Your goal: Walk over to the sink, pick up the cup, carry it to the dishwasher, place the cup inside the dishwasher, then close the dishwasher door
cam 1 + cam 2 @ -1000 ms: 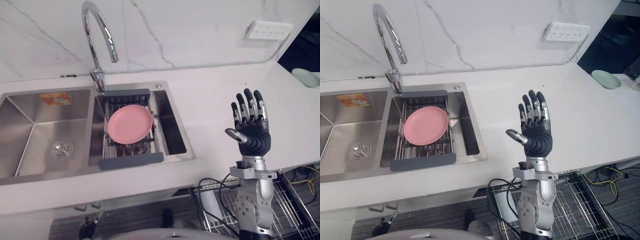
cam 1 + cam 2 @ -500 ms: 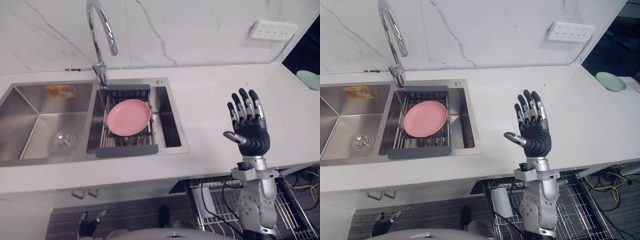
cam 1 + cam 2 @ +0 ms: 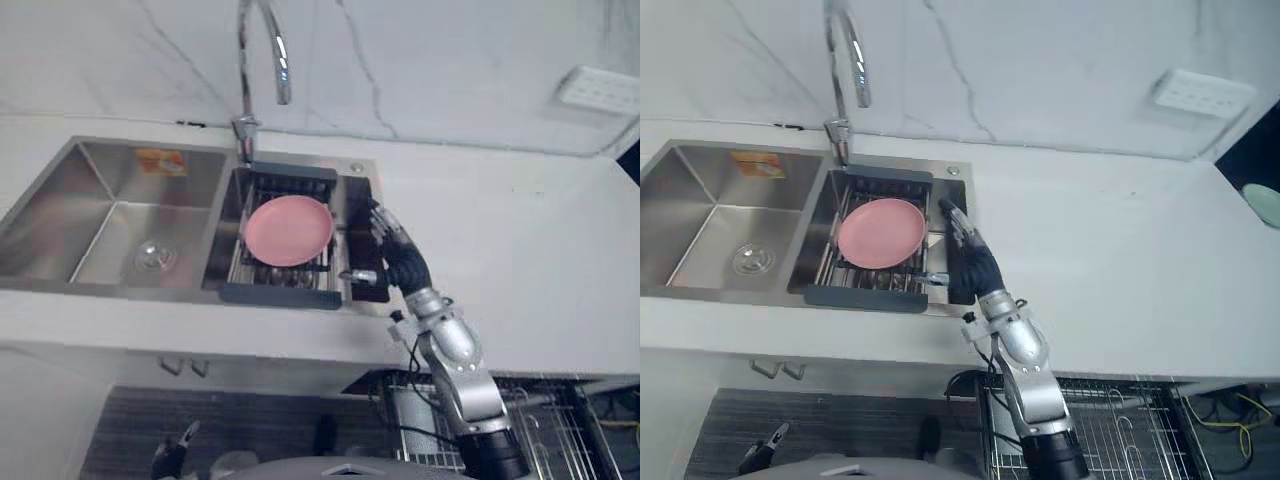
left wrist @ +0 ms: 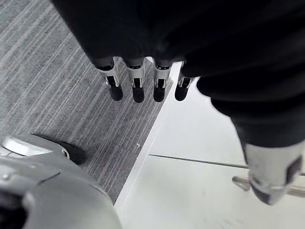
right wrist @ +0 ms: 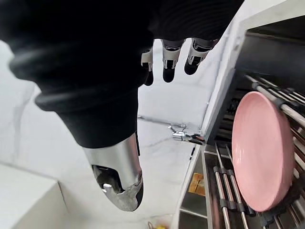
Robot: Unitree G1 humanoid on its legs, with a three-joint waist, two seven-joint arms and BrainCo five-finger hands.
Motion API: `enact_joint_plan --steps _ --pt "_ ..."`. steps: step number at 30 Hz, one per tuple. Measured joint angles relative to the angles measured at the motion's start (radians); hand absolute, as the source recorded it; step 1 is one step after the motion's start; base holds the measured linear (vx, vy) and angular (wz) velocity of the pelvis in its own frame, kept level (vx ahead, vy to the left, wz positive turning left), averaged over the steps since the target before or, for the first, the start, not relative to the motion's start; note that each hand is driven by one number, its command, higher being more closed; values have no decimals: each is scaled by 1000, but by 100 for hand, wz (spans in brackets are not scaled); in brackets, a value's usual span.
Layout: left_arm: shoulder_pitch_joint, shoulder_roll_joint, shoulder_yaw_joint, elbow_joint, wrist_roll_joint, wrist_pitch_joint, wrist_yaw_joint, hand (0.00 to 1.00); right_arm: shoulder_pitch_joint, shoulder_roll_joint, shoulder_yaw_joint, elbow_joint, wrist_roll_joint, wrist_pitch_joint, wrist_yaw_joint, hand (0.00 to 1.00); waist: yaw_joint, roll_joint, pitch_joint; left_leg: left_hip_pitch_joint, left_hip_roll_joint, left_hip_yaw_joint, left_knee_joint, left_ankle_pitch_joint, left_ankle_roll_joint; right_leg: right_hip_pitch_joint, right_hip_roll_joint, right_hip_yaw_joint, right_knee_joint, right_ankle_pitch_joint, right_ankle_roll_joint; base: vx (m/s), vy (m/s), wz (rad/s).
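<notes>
Right hand [image 3: 398, 264], spread and empty, hovers over the rim of the sink [image 3: 100, 220], pink plate [image 3: 288, 229] just beside its thumb; left hand [image 4: 137, 88] hangs relaxed.

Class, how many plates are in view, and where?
2. Pink plate on the rack in the sink; pale green plate at the far right, partly cut off. Others may be hidden.

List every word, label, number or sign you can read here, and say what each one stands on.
Orange sticker on the back wall of the left sink basin: printed, but too blurred to read.
Wall socket: no readable marking.
No text in these pictures can be quoted.
</notes>
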Motion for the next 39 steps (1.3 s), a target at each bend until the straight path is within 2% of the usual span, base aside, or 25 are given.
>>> enact_joint_plan --steps 4,7,13,15,19,24,28,39 --pt "-2 4 20 2 24 -2 -2 0 -54 -37 20 -3 -106 64 7 0 1 -16 -2 -4 -7 -14 0 3 5 5 -9 -15 0 1 2 -29 54 11" --pt "-2 6 43 11 43 -2 -3 0 -62 -77 72 -4 -252 108 15 0 7 -28 -8 -6 -7 -29 1 4 6 10 -11 -25 0 -3 2 -28 23 13" --pt "-7 7 77 11 103 11 -6 0 -140 -127 119 -3 -531 147 65 0 17 -31 -10 -20 -6 -53 -1 13 0 7 -12 -53 0 -10 -1 -9 14 14" --pt "-7 7 84 11 103 19 -6 0 -168 -143 136 1 -588 156 74 0 21 -30 -9 -22 -5 -55 -2 14 -1 7 -12 -57 0 -11 -1 16 22 5" --pt "-10 10 85 11 141 31 -14 0 -222 -161 173 11 -677 170 94 0 24 -33 -11 -24 -5 -60 -3 14 0 7 -12 -65 0 -10 -1 24 43 5" --pt "-23 23 86 9 156 43 -20 0 -285 -165 238 102 -764 173 97 0 29 -51 -23 -40 -5 -72 -3 16 1 -3 -14 -74 0 -12 1 25 47 6" --pt "-32 22 87 9 159 58 -20 0 -324 -168 267 163 -833 175 117 0 41 -54 -25 -40 -6 -78 -3 20 1 -4 -15 -76 0 -12 1 18 42 3" --pt "-40 23 87 -12 160 77 -20 0 -360 -178 314 341 -998 231 129 0 53 -58 -28 -44 -13 -102 -27 42 -4 -4 -23 -103 -1 -12 2 -13 32 7"
